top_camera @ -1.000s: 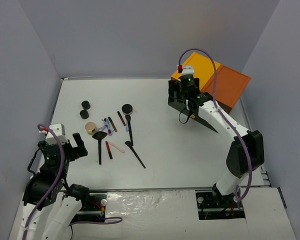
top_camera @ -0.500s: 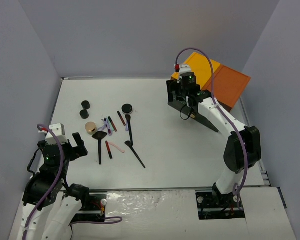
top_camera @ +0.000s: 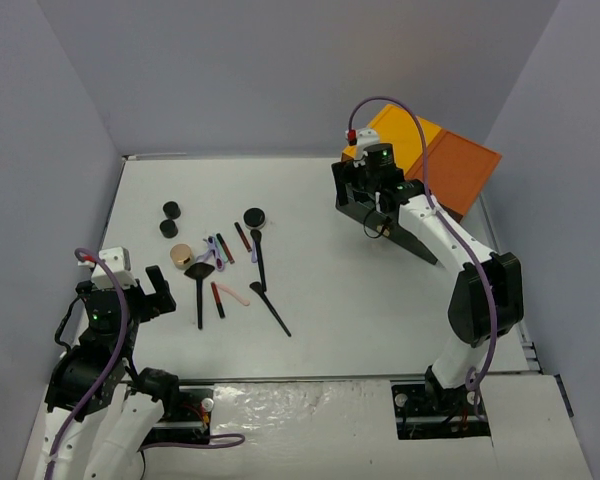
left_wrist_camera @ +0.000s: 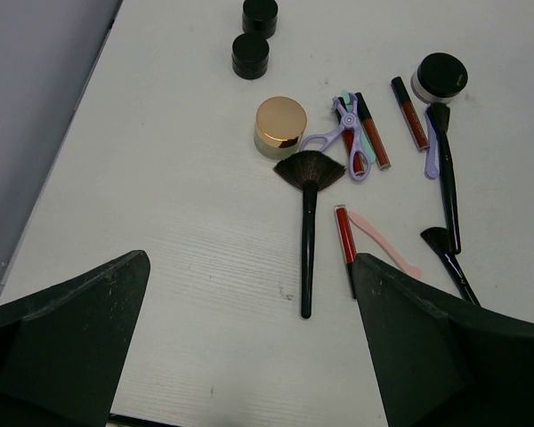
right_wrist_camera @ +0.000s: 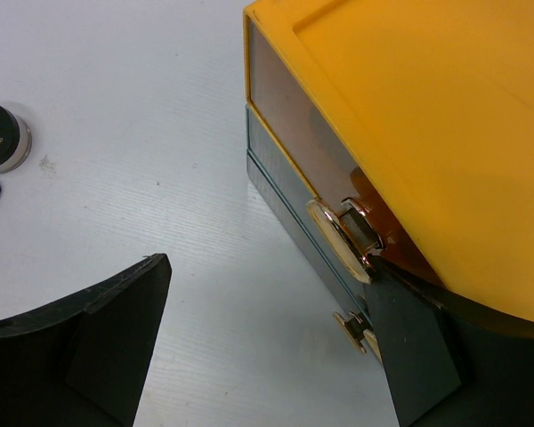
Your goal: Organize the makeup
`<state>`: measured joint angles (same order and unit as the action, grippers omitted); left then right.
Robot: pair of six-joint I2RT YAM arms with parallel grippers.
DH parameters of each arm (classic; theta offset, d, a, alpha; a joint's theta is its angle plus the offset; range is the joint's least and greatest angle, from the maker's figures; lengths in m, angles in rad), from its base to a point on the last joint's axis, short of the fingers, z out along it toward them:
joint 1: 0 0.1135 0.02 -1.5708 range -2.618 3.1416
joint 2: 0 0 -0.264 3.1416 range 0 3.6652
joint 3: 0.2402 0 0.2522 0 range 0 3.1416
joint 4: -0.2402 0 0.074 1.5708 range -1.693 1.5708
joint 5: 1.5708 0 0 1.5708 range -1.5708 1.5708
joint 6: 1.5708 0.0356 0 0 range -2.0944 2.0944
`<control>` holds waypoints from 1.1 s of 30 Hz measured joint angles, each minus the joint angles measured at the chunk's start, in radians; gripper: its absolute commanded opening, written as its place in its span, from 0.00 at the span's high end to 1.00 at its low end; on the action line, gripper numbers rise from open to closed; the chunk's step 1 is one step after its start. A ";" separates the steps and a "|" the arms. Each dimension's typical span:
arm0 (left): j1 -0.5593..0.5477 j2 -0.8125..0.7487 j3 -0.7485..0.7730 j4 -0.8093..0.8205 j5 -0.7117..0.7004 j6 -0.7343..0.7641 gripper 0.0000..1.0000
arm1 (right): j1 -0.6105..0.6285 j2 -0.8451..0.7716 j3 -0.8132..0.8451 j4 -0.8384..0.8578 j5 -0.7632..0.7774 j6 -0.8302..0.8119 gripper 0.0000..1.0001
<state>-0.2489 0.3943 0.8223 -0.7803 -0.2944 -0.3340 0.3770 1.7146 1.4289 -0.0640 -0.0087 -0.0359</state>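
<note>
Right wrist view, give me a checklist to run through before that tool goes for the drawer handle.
1. Right tool open and empty: ok.
2. Upper handle centred between its fingers: not ok, it sits close to one finger.
3. Black jar stands clear of the drawer box: ok.
4. Upper drawer slides freely: cannot tell.
5. Left tool open, empty, short of the fan brush: ok.

Shows tiny pale lettering on the lid of one round black jar [right_wrist_camera: 2, 133], too small and blurred to read. Offers no other legible text.
</note>
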 measured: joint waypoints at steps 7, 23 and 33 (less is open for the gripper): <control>0.000 0.000 0.000 0.001 0.002 0.000 0.03 | 0.001 -0.033 -0.048 0.027 -0.041 -0.010 0.16; 0.000 0.000 0.000 0.007 0.007 0.000 0.03 | 0.060 -0.166 -0.110 -0.016 -0.068 -0.012 0.13; 0.000 0.000 0.000 0.007 0.007 0.000 0.03 | 0.062 -0.185 0.018 -0.099 -0.040 -0.040 0.09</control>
<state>-0.2489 0.3943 0.8219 -0.7731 -0.2872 -0.3340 0.4387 1.5295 1.4469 -0.1632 -0.0491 -0.0761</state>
